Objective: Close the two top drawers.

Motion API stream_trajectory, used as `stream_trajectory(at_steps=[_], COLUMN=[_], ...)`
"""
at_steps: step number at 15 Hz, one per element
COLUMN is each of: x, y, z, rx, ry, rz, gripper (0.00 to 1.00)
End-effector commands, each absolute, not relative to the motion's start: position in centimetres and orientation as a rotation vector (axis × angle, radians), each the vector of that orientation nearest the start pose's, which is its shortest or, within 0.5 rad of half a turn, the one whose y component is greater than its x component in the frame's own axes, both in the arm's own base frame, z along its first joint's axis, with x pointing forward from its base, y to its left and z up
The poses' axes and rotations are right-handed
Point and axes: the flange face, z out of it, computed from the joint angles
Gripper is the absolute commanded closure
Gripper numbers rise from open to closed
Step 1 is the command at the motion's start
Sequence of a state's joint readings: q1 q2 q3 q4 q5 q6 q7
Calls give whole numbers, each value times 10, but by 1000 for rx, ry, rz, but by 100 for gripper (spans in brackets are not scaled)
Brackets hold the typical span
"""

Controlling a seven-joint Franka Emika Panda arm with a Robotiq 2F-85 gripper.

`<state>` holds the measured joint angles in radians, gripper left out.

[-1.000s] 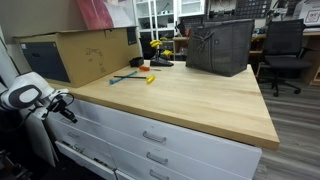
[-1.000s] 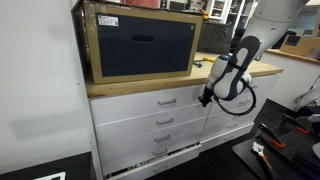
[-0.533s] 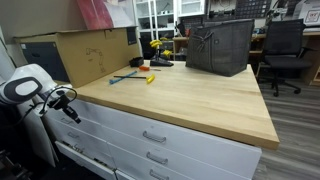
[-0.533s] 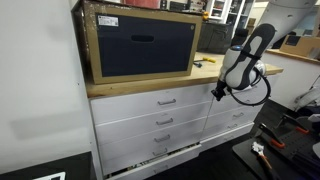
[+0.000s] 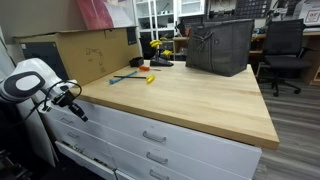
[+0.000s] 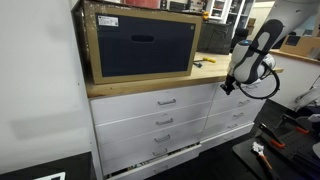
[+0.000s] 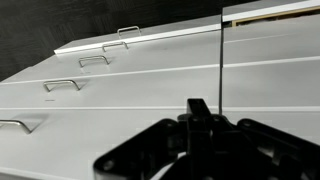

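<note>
So the gripper [image 6: 225, 89] is pinched fully closed with nothing in it. It's moving past the top row of the white cabinet, just under the lip of the wooden benchtop [image 6: 150, 86], about at the seam between the two drawer columns. The two top drawers [image 6: 135, 102] are the row right under that lip, one on each side of the seam, each with a small silver pull handle [image 6: 166, 101].

My take on doing this step well: skip the handles and use the closed fingers as a blunt pusher. Plant them near the middle of a drawer front so it doesn't rack sideways. Then push straight in, square to the face, staying clear of the benchtop overhang.

View differences:
- **Wrist view:** the seam is a dark line at 12 o'clock from the gripper [image 7: 197, 104], and handles run off toward 10 o'clock. You can't tell contact from it.
- **Front-on exterior view:** it shows the whole cabinet, the cardboard box [image 6: 140, 42] on top, and a lower drawer [image 6: 135, 155] that looks ajar around 7 o'clock from the gripper.
- **Benchtop-side exterior view:** the gripper [image 5: 78, 110] sits at 9 o'clock in the frame, with the fronts seen very obliquely.

Honestly, the top drawers look close to flush, but I can't tell if they're fully home
</note>
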<state>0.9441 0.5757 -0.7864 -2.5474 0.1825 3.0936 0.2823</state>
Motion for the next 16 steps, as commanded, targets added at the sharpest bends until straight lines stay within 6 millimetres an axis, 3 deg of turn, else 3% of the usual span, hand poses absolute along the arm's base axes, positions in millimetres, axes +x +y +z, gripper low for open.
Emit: stream_trajectory(at_steps=[1, 9, 16], x=[465, 483, 495], y=[13, 5, -30], z=[164, 171, 166], rx=[-3400, -3362, -3359], ry=[346, 306, 352], rz=[-463, -704, -772], gripper=[100, 100, 100])
